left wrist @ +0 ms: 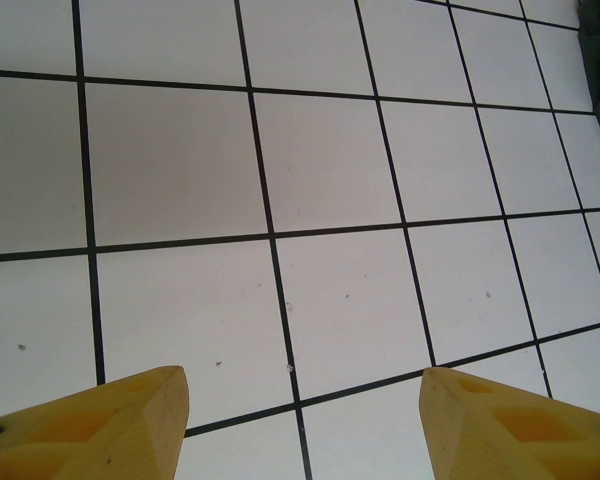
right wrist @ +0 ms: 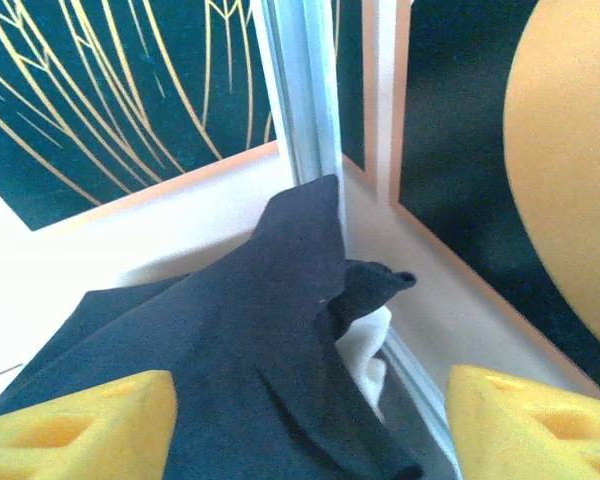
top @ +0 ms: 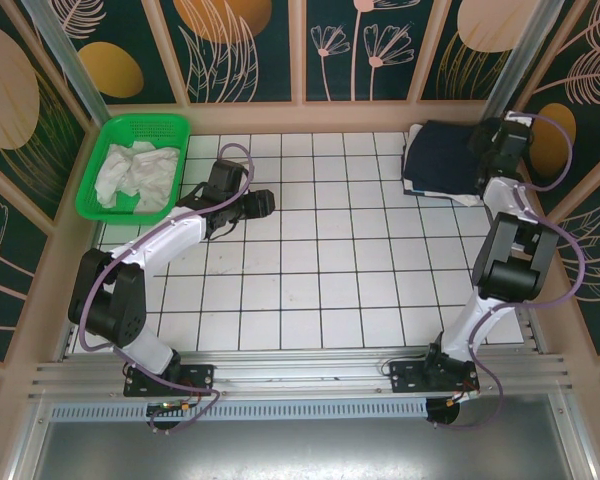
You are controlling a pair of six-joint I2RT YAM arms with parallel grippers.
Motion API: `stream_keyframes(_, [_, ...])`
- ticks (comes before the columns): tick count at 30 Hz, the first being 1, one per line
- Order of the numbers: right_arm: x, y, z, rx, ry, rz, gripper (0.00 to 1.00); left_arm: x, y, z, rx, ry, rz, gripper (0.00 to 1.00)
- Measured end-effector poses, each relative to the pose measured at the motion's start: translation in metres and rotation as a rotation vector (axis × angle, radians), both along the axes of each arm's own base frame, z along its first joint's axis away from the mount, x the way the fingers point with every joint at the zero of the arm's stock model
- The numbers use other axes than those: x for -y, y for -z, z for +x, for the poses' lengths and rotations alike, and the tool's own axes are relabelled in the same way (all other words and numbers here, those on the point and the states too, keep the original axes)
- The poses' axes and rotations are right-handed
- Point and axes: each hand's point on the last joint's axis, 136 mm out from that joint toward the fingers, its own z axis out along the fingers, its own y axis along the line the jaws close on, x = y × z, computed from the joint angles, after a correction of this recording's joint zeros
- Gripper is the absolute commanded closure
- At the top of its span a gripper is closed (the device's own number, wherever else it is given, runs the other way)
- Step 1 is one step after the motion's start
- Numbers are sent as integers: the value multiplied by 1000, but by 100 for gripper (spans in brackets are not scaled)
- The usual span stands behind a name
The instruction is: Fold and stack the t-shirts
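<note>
A folded navy t-shirt sits on a white t-shirt under the wide, empty right gripper. Crumpled white t-shirts remain unfolded in the green basket beside the left gripper, which is also wide and empty.

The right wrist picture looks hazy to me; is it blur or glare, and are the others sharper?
Right wrist view: bright light washes out the pale wall, the near yellow fingers are soft, and the navy t-shirt is clearer. Left wrist view: tiles crisp and evenly lit. Top external view: sharp, with soft shadows under the left arm.
</note>
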Motion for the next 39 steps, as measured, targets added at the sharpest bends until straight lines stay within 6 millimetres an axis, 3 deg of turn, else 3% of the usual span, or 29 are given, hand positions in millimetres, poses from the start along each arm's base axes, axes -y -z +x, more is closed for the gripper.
stream_keyframes(5, [-34,-7,13,29,-56,15,44,1,1,0,-6,5,-3,37])
stream_keyframes(8, [-43,-21,36,69,-59,31,46,1,1,0,-3,6,-2,37])
stream_keyframes(12, [-23,-21,73,82,32,67,47,1,0,0,-1,7,-3,37])
stream_keyframes(14, [-10,-7,92,55,80,94,47,2,-2,1,1,8,-2,37])
stream_keyframes(17, [4,32,106,-30,133,139,46,2,-3,2,7,12,1,37])
stream_keyframes(20, [11,73,103,-132,170,180,43,1,-2,1,3,15,6,37])
stream_keyframes(23, [19,98,96,-203,205,217,40,1,-1,0,-1,20,13,37])
stream_keyframes(28, [32,101,95,-225,227,264,39,1,0,0,-6,23,19,37])
stream_keyframes(31, [35,100,97,-230,217,281,34,2,-1,1,-3,25,18,37])
stream_keyframes(35, [31,102,96,-250,203,262,25,3,-3,2,3,25,16,37])
stream_keyframes(39, [14,100,87,-277,194,221,19,3,-3,2,2,27,14,35])
